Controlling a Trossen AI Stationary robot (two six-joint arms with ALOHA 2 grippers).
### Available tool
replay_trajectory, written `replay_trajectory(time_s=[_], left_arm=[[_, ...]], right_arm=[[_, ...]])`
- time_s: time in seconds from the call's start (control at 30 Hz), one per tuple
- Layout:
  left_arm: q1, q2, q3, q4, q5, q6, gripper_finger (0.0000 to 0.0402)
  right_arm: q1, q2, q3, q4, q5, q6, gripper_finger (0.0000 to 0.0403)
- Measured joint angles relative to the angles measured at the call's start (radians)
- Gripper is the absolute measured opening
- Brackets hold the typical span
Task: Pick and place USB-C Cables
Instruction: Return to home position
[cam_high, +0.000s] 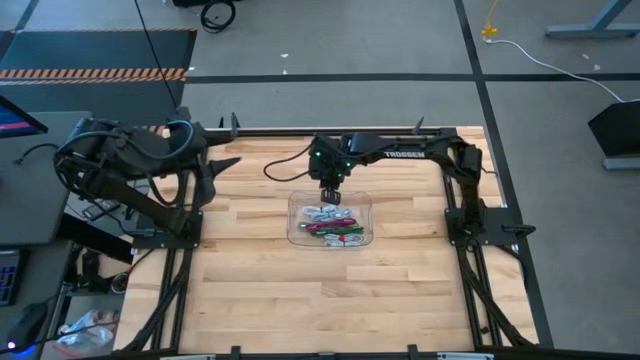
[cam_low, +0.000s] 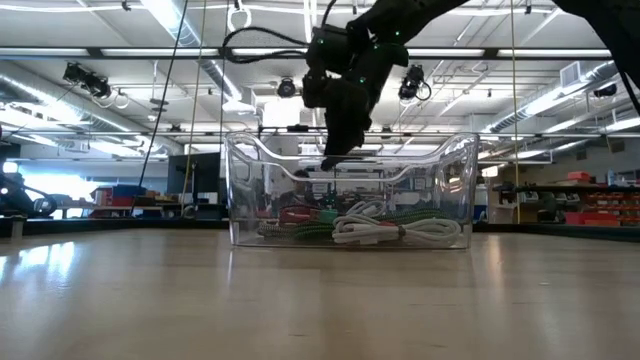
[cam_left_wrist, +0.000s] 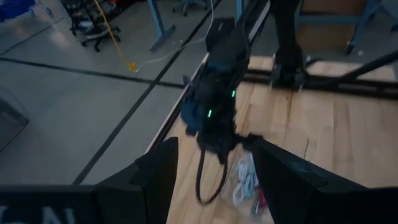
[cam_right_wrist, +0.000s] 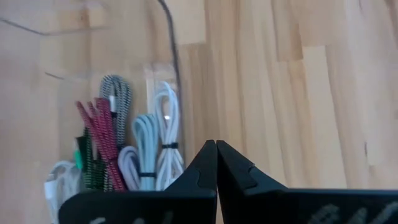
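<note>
The placing looks finished and the step in hand is the retreat to rest. The USB-C cables (cam_high: 335, 228) lie bundled together on the floor of the clear plastic tray (cam_high: 365, 205), red, green and white coils side by side, and the tray sits just toward 12 o'clock from the middle of the wooden table (cam_high: 300, 300). No cable shows on the bare boards, though the heap is too tangled to count with confidence.

The right gripper (cam_high: 331, 196) hangs over the tray's 12 o'clock rim, pointing down. Its fingers are pressed together with nothing between them — the right wrist view shows the tips meeting over the boards beside the coils. In the low view it is about level with the tray's rim, apart from the cables.

The left gripper (cam_high: 228, 163) waits folded back at the table's 10 o'clock corner, fingers about half open and empty.

The next move, as I judge it, calls for the right arm to rise straight up first — clearing the wall so the tray is not nudged — then to fold back toward 3 o'clock.
</note>
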Motion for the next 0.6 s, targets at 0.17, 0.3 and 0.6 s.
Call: replay_trajectory(time_s=[0.17,0.3,0.6], left_arm=[[0.000,-0.018,0.000,-0.100,0.000,-0.043,0.0213],[0.000,-0.050,0.000,-0.188,-0.002,-0.116,0.0213],[-0.050,-0.129,0.000,-0.239,-0.002,-0.160,0.0213]], right_arm=[[0.024,-0.061,0.000,0.017,0.000,0.018,0.0000],[0.041,-0.149,0.000,0.048,0.016,0.049,0.0000],[0.071,-0.448,0.000,0.112,0.122,0.105,0.0000]])
